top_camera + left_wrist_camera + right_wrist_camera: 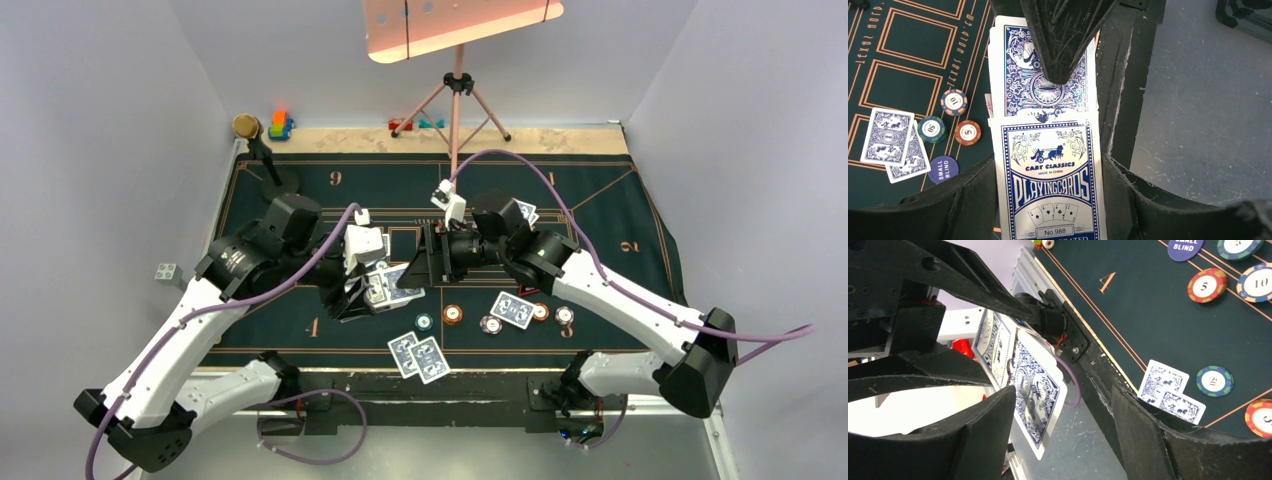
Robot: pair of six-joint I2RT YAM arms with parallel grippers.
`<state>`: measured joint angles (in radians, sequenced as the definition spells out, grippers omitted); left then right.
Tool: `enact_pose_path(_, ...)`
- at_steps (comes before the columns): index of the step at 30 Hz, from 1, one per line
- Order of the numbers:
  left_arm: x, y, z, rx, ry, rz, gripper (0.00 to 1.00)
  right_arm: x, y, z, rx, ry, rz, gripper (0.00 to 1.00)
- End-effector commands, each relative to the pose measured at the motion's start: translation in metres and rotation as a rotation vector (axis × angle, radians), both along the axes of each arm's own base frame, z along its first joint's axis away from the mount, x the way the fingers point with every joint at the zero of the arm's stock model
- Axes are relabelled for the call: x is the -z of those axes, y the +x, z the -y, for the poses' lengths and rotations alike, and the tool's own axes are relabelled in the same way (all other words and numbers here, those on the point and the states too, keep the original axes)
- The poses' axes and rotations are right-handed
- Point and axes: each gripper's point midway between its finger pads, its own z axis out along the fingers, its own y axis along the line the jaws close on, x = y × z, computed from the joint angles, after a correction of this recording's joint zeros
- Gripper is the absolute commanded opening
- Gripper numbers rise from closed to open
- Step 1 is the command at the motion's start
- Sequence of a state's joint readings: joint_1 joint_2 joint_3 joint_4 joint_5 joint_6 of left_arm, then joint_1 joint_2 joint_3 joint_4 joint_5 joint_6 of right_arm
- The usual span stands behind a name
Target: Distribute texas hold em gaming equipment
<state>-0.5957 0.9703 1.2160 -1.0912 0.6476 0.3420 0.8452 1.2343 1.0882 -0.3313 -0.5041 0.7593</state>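
a blue-and-white card box (1050, 185), its flap open and blue-backed cards (1043, 75) sliding from its mouth, is clamped between the fingers of the left pincer (1049, 172). it hangs in mid-air over the felt mat (600, 210), just left of centre in the overhead view. it seems to be held out this way to offer the top card for dealing. the right pincer (1063, 400) faces it with jaws apart. the edge of a fanned card lies between them, and nothing is gripped yet. lower in the overhead view, a dealt pair (418, 357) and a single card lie face down beside a row of chips (453, 314).
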Motion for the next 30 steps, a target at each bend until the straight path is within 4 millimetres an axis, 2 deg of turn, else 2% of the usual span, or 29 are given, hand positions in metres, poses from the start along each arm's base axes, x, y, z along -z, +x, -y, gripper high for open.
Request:
enact_pose_path(1, -0.024, -0.001, 0.004, 0.016, -0.066, 0.054, 0.00, -0.006, 0.004, 0.004, 0.026, -0.008, 0.032, 0.72)
enact_pose_path(7, -0.026, -0.001, 0.004, 0.017, -0.068, 0.057, 0.00, -0.001, 0.006, 0.010, 0.040, -0.051, 0.045, 0.67)
enact_pose_path(12, -0.027, -0.001, 0.004, 0.019, -0.070, 0.058, 0.00, -0.002, 0.009, 0.019, 0.064, -0.071, 0.051, 0.56)
enact_pose_path(15, -0.028, -0.001, 0.004, 0.018, -0.071, 0.063, 0.00, -0.002, 0.010, 0.021, 0.070, -0.068, 0.047, 0.55)
enact_pose_path(24, -0.027, -0.001, 0.003, 0.015, -0.069, 0.059, 0.00, -0.018, 0.010, 0.026, 0.083, -0.046, 0.077, 0.51)
enact_pose_path(30, -0.023, -0.003, 0.004, 0.013, -0.076, 0.048, 0.00, -0.024, 0.011, 0.032, 0.102, -0.053, 0.096, 0.40)
